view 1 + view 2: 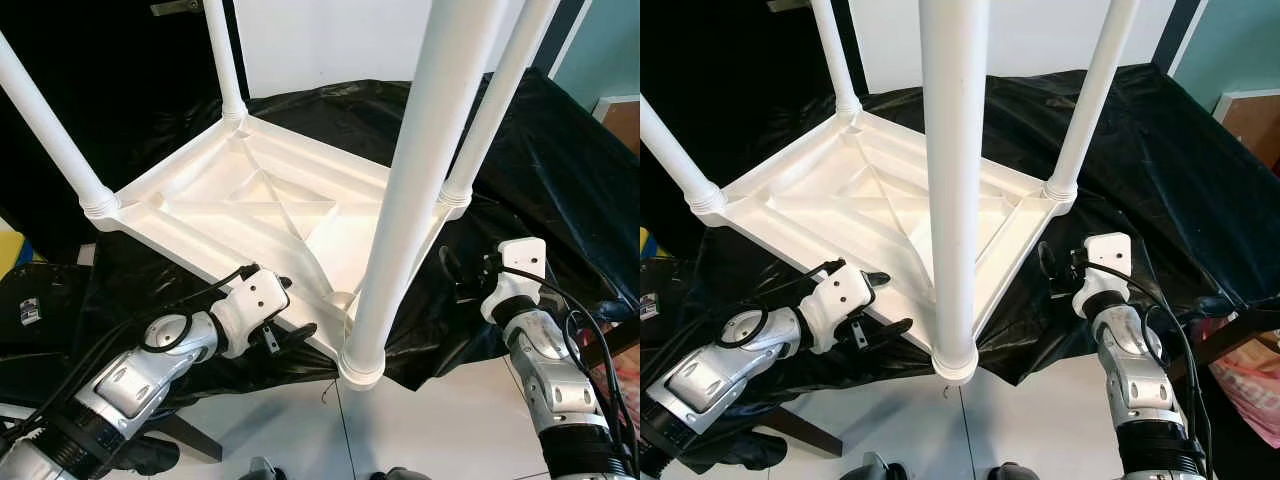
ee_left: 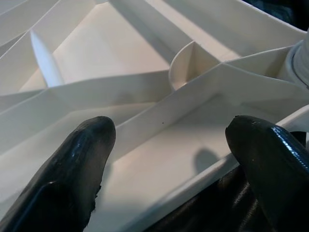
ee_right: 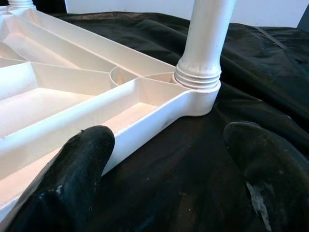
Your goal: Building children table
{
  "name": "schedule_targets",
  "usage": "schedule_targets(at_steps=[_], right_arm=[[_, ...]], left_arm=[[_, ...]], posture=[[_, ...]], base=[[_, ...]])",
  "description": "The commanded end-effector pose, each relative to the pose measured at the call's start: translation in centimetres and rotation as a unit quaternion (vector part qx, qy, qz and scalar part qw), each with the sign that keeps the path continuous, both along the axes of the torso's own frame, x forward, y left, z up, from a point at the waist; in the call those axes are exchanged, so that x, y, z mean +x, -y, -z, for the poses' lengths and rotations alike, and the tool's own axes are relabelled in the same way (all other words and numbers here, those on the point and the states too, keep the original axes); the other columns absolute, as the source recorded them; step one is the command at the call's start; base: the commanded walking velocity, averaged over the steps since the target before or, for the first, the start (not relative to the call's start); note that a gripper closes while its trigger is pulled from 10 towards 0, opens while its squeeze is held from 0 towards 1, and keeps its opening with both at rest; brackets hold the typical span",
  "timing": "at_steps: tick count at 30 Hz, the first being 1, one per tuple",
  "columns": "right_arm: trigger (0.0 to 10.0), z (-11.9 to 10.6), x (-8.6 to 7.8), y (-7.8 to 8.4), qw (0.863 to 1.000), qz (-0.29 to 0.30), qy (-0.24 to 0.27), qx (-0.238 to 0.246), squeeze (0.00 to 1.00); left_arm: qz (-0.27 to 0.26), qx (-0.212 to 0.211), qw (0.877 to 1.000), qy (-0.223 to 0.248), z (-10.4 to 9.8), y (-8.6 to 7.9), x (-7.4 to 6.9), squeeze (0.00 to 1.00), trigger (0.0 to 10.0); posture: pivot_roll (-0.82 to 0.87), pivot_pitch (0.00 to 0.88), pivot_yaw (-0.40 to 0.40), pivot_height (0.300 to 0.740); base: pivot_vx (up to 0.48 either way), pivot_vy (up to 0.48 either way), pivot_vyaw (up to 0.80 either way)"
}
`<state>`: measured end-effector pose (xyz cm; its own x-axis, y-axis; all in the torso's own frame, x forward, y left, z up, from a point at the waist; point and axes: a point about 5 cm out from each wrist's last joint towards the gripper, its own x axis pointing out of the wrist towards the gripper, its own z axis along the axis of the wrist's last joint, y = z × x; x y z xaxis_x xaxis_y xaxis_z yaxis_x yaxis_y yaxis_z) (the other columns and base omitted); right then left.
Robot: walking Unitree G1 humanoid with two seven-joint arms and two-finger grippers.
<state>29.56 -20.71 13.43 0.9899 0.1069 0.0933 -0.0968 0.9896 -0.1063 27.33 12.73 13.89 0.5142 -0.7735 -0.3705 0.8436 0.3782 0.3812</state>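
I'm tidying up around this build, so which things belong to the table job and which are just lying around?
Job:
white tabletop, upside down
four white legs, all fitted
left gripper
right gripper

Lying about:
black sheet underneath
cardboard box

A bench draped in crinkled black plastic sheeting (image 1: 560,170) carries an upturned white plastic children's table (image 1: 262,205), four round legs pointing up.

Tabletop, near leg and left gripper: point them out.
Tabletop (image 1: 268,196), left eye view, ribbed underside.
Near leg (image 1: 415,190), left eye view, mid shaft.
Left gripper (image 2: 169,145), left wrist view, between open fingers.
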Motion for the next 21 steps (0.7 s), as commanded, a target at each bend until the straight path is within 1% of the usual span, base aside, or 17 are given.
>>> schedule_targets(at_steps=[1, 2, 4, 5, 6, 7, 8, 9, 10, 12, 14, 16, 19, 20, 21], right_arm=[[10.0, 0.5, -0.2, 0.3, 1.000, 0.003, -0.014, 0.001, 0.00], [10.0, 0.5, -0.2, 0.3, 1.000, 0.003, -0.014, 0.001, 0.00], [10.0, 0.6, -0.3, 0.4, 1.000, 0.005, -0.014, 0.002, 0.00], [10.0, 0.6, -0.3, 0.4, 1.000, 0.005, -0.014, 0.002, 0.00], [10.0, 0.7, -0.5, 0.4, 1.000, 0.006, -0.015, 0.002, 0.00], [10.0, 0.7, -0.5, 0.4, 1.000, 0.006, -0.015, 0.002, 0.00], [10.0, 0.8, -0.7, 0.4, 1.000, 0.007, -0.016, 0.004, 0.00], [10.0, 0.8, -0.7, 0.4, 1.000, 0.007, -0.016, 0.004, 0.00], [10.0, 0.9, -0.7, 0.4, 1.000, 0.007, -0.017, 0.004, 0.00], [10.0, 1.0, -0.8, 0.4, 1.000, 0.007, -0.018, 0.004, 0.00], [10.0, 1.0, -0.7, 0.4, 1.000, 0.005, -0.020, 0.004, 0.00], [10.0, 1.0, -0.7, 0.4, 1.000, 0.005, -0.020, 0.004, 0.00], [10.0, 0.8, -0.2, 0.1, 1.000, -0.004, -0.017, 0.002, 0.00], [10.0, 0.8, -0.2, 0.1, 1.000, -0.004, -0.017, 0.002, 0.00], [10.0, 0.7, 0.0, 0.1, 1.000, -0.006, -0.016, 0.001, 0.00]], left_arm=[[0.182, 0.055, 0.971, -0.145, 1.7, -0.5, -1.9, 0.00, 10.0], [0.182, 0.055, 0.971, -0.145, 1.7, -0.5, -1.9, 0.00, 10.0], [0.171, 0.003, 0.975, -0.143, -0.1, -0.9, -1.1, 0.00, 10.0], [0.171, 0.003, 0.975, -0.143, -0.1, -0.9, -1.1, 0.00, 10.0], [0.175, -0.039, 0.974, -0.142, -1.4, -1.1, -1.1, 0.00, 10.0], [0.175, -0.039, 0.974, -0.142, -1.4, -1.1, -1.1, 0.00, 10.0], [0.185, -0.064, 0.971, -0.140, -2.1, -1.2, -1.5, 0.00, 10.0], [0.185, -0.064, 0.971, -0.140, -2.1, -1.2, -1.5, 0.00, 10.0], [0.190, -0.069, 0.969, -0.143, -2.2, -1.2, -1.8, 0.00, 10.0], [0.192, -0.065, 0.969, -0.143, -2.0, -1.3, -2.0, 0.00, 10.0], [0.179, -0.044, 0.973, -0.137, -1.2, -1.2, -1.8, 0.00, 10.0], [0.179, -0.044, 0.973, -0.137, -1.2, -1.2, -1.8, 0.00, 10.0], [0.172, 0.006, 0.978, -0.117, 0.0, -1.2, -0.7, 0.00, 10.0], [0.172, 0.006, 0.978, -0.117, 0.0, -1.2, -0.7, 0.00, 10.0], [0.164, 0.018, 0.980, -0.113, 0.3, -1.1, -0.2, 0.00, 10.0]], posture=[[-0.04, 0.098, 0.007, 0.740], [-0.04, 0.098, 0.007, 0.740], [-0.05, 0.095, 0.011, 0.740], [-0.05, 0.095, 0.011, 0.740], [-0.05, 0.095, 0.014, 0.740], [-0.05, 0.095, 0.014, 0.740], [-0.05, 0.094, 0.014, 0.740], [-0.05, 0.094, 0.014, 0.740], [-0.05, 0.091, 0.015, 0.740], [-0.05, 0.088, 0.012, 0.740], [-0.05, 0.088, 0.010, 0.740], [-0.05, 0.088, 0.010, 0.740], [-0.04, 0.080, 0.002, 0.740], [-0.04, 0.080, 0.002, 0.740], [-0.04, 0.076, -0.001, 0.740]], base=[[0.000, 0.000, 0.00], [0.000, 0.000, 0.00], [0.000, 0.000, 0.00], [0.000, 0.000, 0.00], [0.000, 0.000, 0.00], [0.000, 0.000, 0.00], [0.000, 0.000, 0.00], [0.000, 0.000, 0.00], [0.000, 0.000, 0.00], [0.000, 0.000, 0.00], [0.000, 0.000, 0.00], [0.000, 0.000, 0.00], [0.000, 0.000, 0.00], [0.000, 0.000, 0.00], [0.000, 0.000, 0.00]])
